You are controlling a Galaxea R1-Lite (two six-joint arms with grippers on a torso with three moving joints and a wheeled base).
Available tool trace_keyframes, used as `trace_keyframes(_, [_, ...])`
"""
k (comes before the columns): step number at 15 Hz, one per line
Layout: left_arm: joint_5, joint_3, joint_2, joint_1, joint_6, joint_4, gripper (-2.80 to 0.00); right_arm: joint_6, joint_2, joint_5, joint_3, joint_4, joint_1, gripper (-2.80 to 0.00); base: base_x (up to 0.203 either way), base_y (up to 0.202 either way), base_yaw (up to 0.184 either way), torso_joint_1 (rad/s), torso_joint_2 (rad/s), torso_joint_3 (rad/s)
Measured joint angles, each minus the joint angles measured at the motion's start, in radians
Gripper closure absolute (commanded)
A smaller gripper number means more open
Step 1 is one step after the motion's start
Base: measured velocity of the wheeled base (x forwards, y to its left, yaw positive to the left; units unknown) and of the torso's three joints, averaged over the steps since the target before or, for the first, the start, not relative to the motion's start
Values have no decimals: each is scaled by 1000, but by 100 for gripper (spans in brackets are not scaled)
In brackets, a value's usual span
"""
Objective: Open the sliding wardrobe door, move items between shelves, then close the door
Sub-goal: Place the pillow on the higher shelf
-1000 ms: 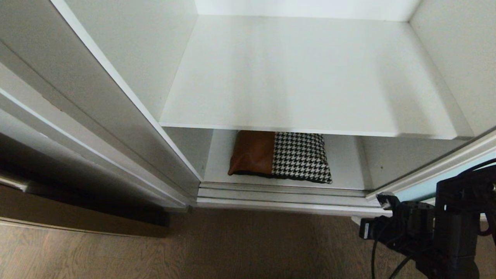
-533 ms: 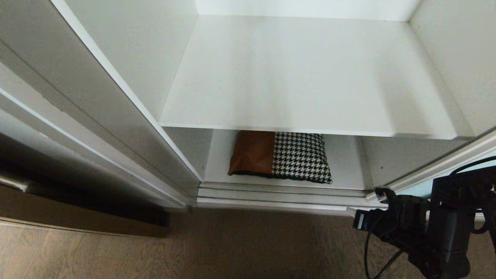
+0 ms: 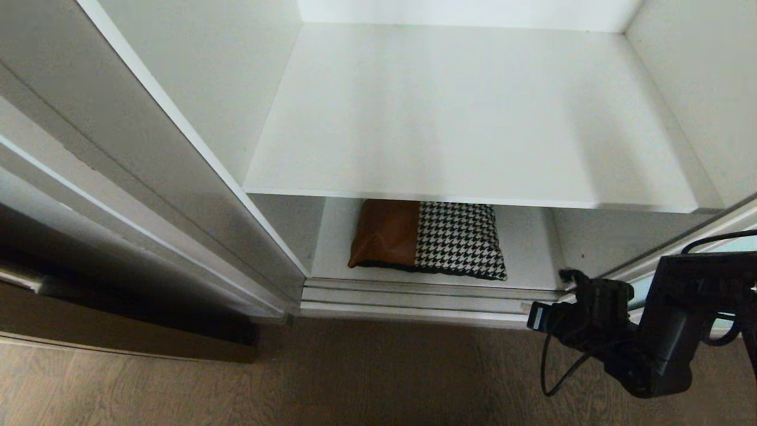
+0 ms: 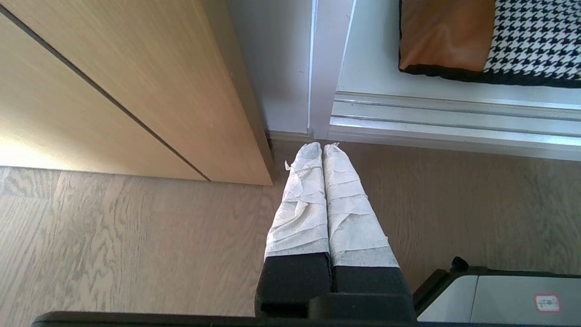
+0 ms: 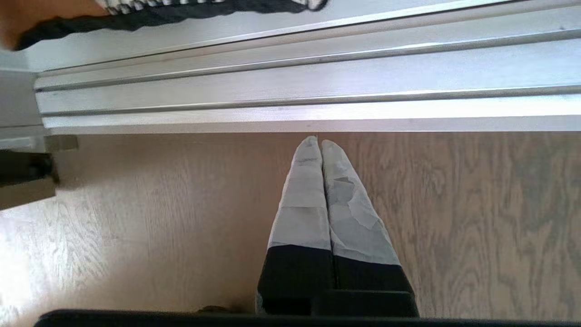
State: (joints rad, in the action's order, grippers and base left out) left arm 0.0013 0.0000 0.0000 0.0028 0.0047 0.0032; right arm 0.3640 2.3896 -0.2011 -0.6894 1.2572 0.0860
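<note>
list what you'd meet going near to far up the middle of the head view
wood floor → sliding door track → patchwork cushion on the lower shelf → upper shelf → wardrobe back wall

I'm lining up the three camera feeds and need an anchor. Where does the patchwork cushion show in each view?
Head view: the cushion lies on the lower shelf, just under the front edge of the upper shelf.
Left wrist view: cushion in a corner, cut by the frame.
Right wrist view: its black edge and a sliver of both fabrics, along the frame's edge.
Shared landmark: the silver door track, between cushion and wood floor.
</note>
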Motion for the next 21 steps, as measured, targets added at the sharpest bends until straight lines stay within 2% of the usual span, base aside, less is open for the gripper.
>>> trace_keyframes(5, [0,0,0,0,0,0,0,57,10,4,-113,-72,1,0,0,0,0,0,0,0])
trace_keyframes(6, [0,0,0,0,0,0,0,58,13,4,-132,-94,1,-22,0,0,0,0,0,0])
trace_keyframes(7, [0,0,0,0,0,0,0,56,15,2,-143,-109,1,-280,0,0,0,0,0,0])
trace_keyframes(11, [0,0,0,0,0,0,0,54,29,-7,-172,-109,5,-280,0,0,0,0,0,0])
trace_keyframes(15, [0,0,0,0,0,0,0,65,55,-18,-256,-134,8,-280,0,0,0,0,0,0])
trace_keyframes(19, [0,0,0,0,0,0,0,100,68,-110,-327,-171,9,-280,0,0,0,0,0,0])
trace_keyframes(21, [0,0,0,0,0,0,0,103,75,-127,-376,-202,9,-280,0,0,0,0,0,0])
